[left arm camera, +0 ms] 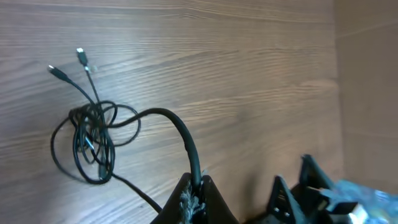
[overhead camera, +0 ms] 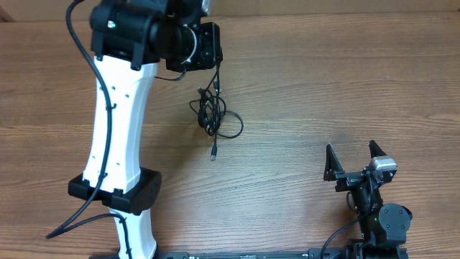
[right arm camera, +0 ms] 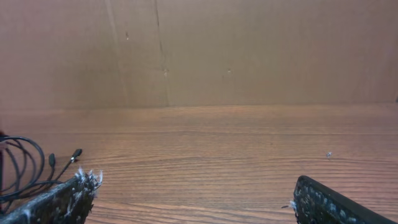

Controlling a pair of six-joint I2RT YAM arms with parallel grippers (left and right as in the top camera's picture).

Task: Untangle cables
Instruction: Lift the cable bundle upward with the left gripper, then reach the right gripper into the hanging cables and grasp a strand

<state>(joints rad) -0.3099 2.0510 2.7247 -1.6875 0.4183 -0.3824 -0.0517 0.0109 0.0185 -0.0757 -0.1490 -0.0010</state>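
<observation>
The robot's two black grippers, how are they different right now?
The left black two-finger gripper is shut, pinching a strand of the thin black cables; the right black two-finger gripper is wide open and holds nothing. The left gripper is beside the tangled bundle; the right gripper sits well apart from it. Both have black fingers, fuzzy at the tips.

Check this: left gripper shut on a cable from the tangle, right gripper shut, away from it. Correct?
No: the right gripper is open, fingers wide apart in the overhead view. The rest holds: left gripper shut on a cable from the tangle, right gripper away from it.
</observation>
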